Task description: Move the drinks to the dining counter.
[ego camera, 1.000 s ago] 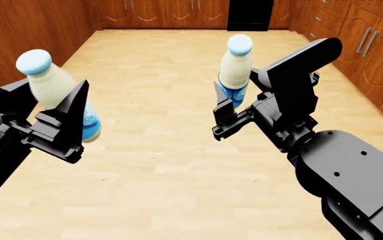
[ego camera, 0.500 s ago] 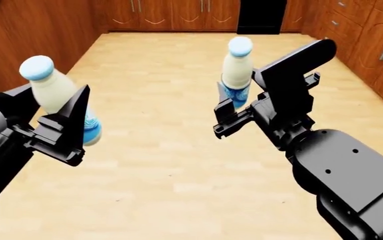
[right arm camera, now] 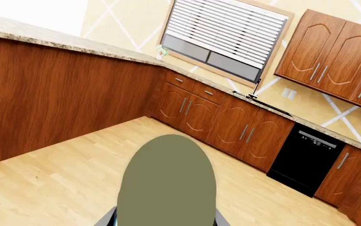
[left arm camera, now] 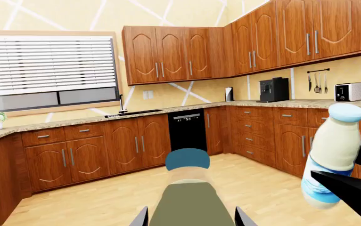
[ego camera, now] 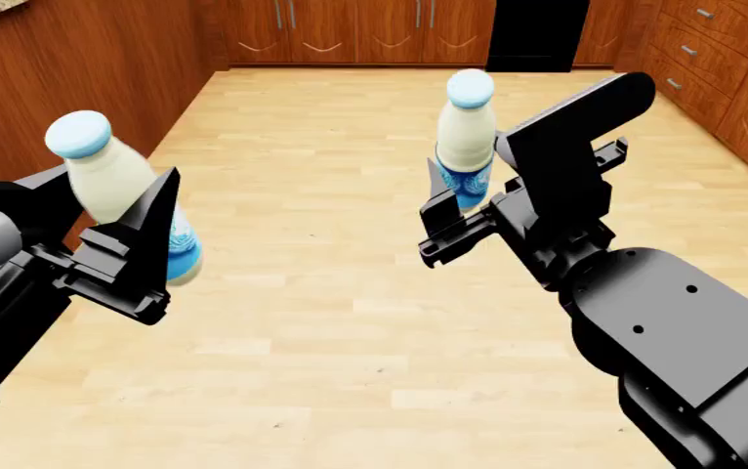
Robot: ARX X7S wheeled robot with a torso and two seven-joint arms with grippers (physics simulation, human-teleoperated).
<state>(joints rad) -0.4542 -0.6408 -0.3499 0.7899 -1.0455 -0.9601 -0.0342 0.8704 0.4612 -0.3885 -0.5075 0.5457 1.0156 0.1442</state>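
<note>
Both drinks are held up over the wooden floor. In the head view my left gripper [ego camera: 113, 210] is shut on one cream bottle [ego camera: 107, 176] with a light blue cap, which leans to the left. My right gripper [ego camera: 470, 181] is shut on the other bottle [ego camera: 466, 132], which stands upright. The left wrist view shows its own bottle [left arm camera: 189, 197] between the jaws and the right arm's bottle [left arm camera: 331, 155] beside it. In the right wrist view the bottle [right arm camera: 167, 181] fills the space between the jaws. A granite-topped counter [right arm camera: 42, 35] with a plain wood side runs alongside; I cannot tell whether it is the dining counter.
Brown wooden cabinets [ego camera: 348, 24] and a black dishwasher [ego camera: 537, 34] line the far wall. More cabinets [ego camera: 726, 68] stand to the right, and a wood panel [ego camera: 74, 68] to the left. A window with blinds [left arm camera: 48, 70] and a sink tap [left arm camera: 122, 103] sit over the worktop.
The head view has shifted: the far cabinets and dishwasher sit lower and further right in it. Both bottles stay gripped, the left one a little lower in the picture.
</note>
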